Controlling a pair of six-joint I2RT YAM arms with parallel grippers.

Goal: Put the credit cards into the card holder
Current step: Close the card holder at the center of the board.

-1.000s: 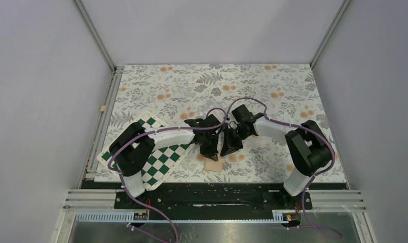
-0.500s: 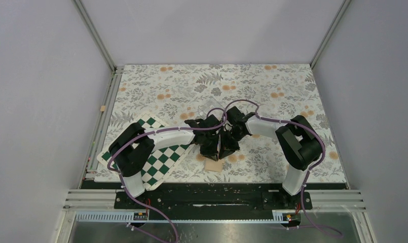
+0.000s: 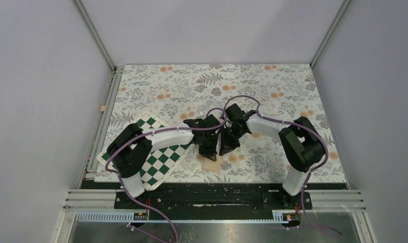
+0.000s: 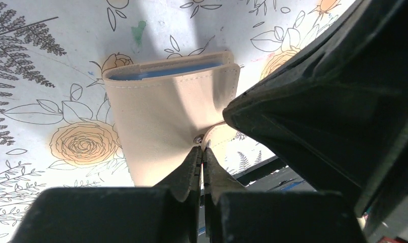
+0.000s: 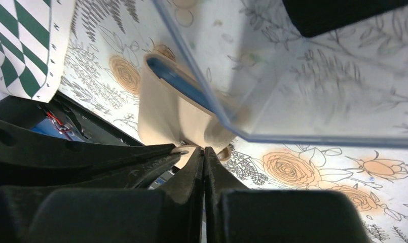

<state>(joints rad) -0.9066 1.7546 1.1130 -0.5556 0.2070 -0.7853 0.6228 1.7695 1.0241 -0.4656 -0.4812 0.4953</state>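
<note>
The card holder (image 3: 212,166) is a tan folded wallet lying near the table's front edge. The left wrist view shows it (image 4: 166,111) shut, with blue lining along its far edge. Its clasp tab (image 4: 215,135) curls up off the front. My left gripper (image 4: 201,150) is shut, its tips right against that tab. My right gripper (image 5: 204,150) is also shut, its tips touching the tab's edge beside the left fingers (image 5: 115,162). From above, both grippers (image 3: 210,153) (image 3: 225,151) stand tip to tip over the wallet. No credit cards are in view.
A green-and-white chequered board (image 3: 161,157) lies under the left arm at the front left. A clear plastic box (image 3: 209,109) sits just behind the grippers and fills the upper right wrist view (image 5: 303,76). A small tan block (image 3: 103,108) lies at the left rail.
The right arm has shifted only slightly, its shut gripper still right beside the left gripper above the wallet. The left arm and the wallet have stayed put.
</note>
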